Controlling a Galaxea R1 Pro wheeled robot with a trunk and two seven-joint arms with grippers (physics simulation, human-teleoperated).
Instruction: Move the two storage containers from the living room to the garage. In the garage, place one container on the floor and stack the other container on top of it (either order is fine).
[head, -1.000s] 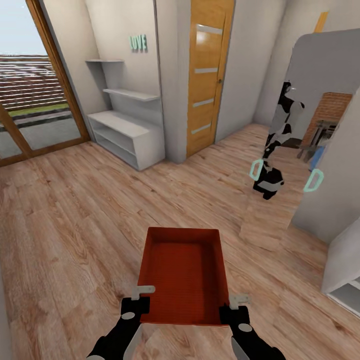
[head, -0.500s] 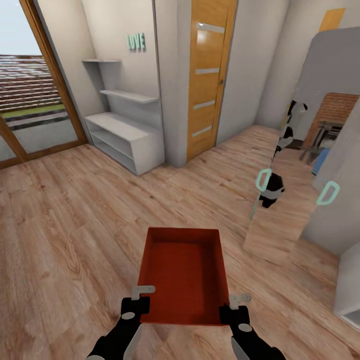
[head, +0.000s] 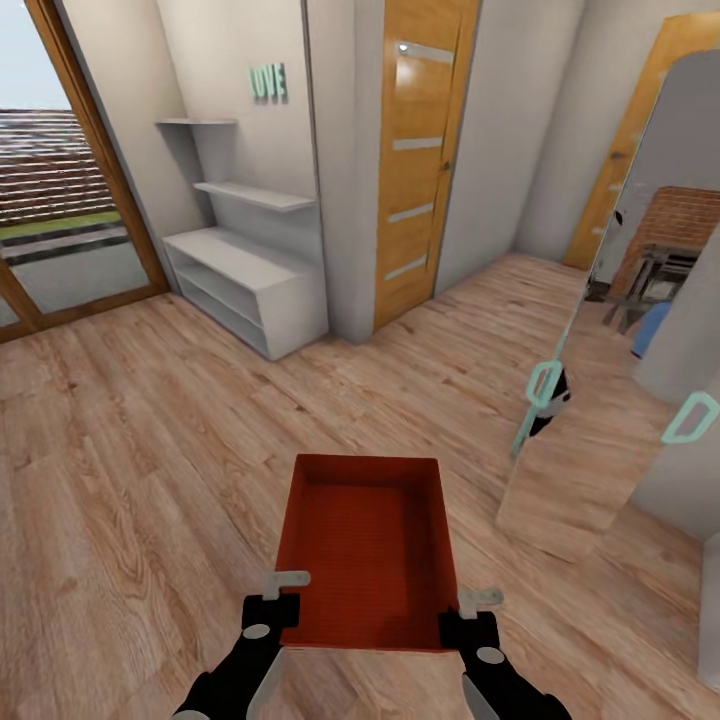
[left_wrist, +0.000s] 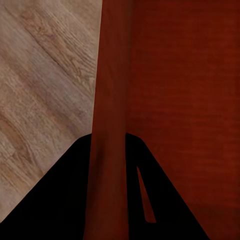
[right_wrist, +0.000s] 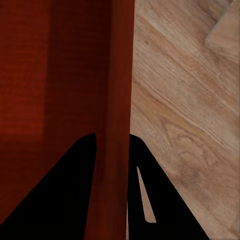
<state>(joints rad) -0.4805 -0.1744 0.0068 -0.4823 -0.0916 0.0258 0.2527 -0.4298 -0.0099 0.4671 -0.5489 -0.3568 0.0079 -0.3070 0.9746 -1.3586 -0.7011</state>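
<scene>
I'm carrying one storage container (head: 366, 550) out in front of me, low center of the head frame, over the wood-plank floor (head: 130, 450). My left gripper (head: 280, 595) is clamped on the near left wall and my right gripper (head: 470, 612) is clamped on the near right wall. In both wrist views a thin red wall runs straight between the two dark fingers, one finger inside the bin (left_wrist: 165, 90) and one outside. Same on the right (right_wrist: 65, 75).

Doing this well, I judge: keeping both grips even so the bin stays level, not squeezing the arms together since the walls look thin, and holding the bin off the floor while the base is rolling. This isn't the garage, so the carry isn't finished. Steering wide of the mirror panel (head: 590, 420) at right and the white shelf unit (head: 245, 275) at upper left. The wooden door (head: 420, 160) is sitting at upper center.
</scene>
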